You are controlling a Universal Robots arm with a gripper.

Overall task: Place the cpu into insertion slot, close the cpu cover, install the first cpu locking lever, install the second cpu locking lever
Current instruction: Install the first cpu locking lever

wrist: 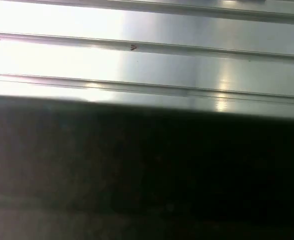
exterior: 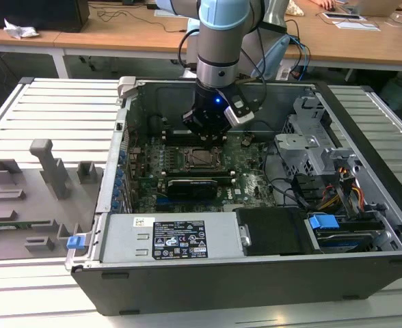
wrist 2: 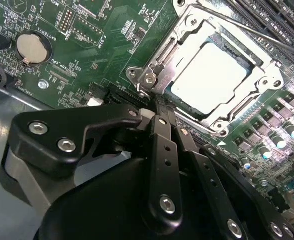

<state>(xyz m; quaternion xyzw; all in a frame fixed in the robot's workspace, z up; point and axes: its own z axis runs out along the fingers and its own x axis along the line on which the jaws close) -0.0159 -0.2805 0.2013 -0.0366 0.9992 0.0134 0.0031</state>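
Note:
The cpu (wrist 2: 209, 75), pale and silvery, lies flat in the insertion slot (wrist 2: 235, 51) on the green board. The cpu cover (wrist 2: 187, 45), a silvery frame, lies down around it. A thin metal locking lever (wrist 2: 267, 34) runs along one side of the socket, and another lever's end (wrist 2: 146, 80) sits at the near corner. My gripper (wrist 2: 159, 107) is shut, its black fingers (wrist 2: 163, 145) pressed together with the tips right at that corner, beside the lever end. In the exterior view the gripper (exterior: 210, 140) hangs just above the socket (exterior: 202, 158) inside the open case.
A coin battery (wrist 2: 31, 47) and memory slots (wrist 2: 267, 15) flank the socket. A black card (exterior: 191, 184), the power supply (exterior: 173, 239), a drive cage (exterior: 310, 147) and cables (exterior: 344, 191) crowd the case. A grey fixture tray (exterior: 30, 198) lies at the exterior view's left.

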